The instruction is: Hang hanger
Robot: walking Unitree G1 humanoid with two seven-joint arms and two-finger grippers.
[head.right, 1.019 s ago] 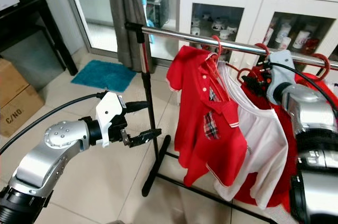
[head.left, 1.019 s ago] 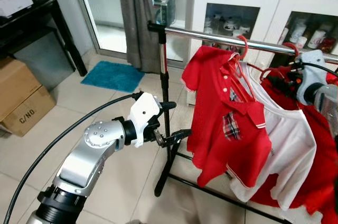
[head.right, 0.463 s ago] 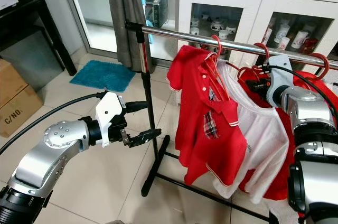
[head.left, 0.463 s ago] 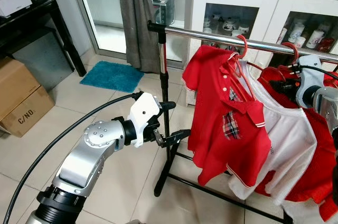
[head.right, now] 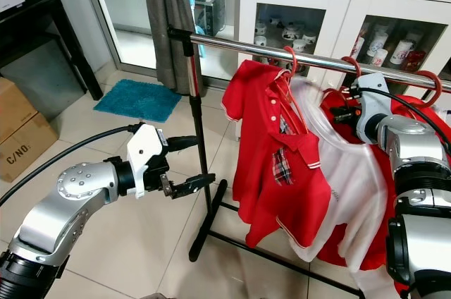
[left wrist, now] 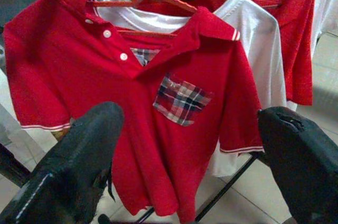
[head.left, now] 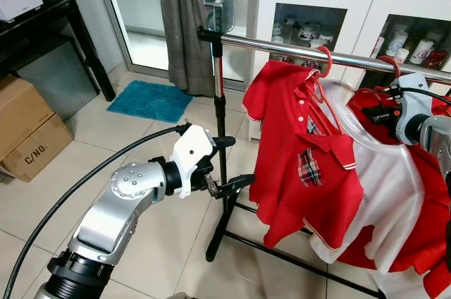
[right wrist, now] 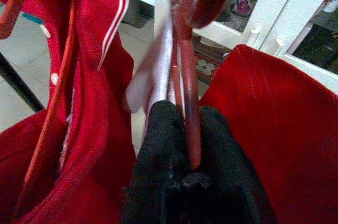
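Right end effector (right wrist: 185,145) clenched on the red hanger (right wrist: 187,71) carrying the white shirt (head.right: 349,179), its hook up at the chrome rail (head.right: 268,50), between the red polo (head.right: 271,165) and another red garment (head.right: 423,130). Left end effector (head.left: 227,165) released, fingers spread, held by the rack's black upright (head.left: 220,137).

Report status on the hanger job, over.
Right gripper shut on red hanger at the rail, white shirt on it. Left gripper open, empty, beside the rack post. Red polo hangs alongside.
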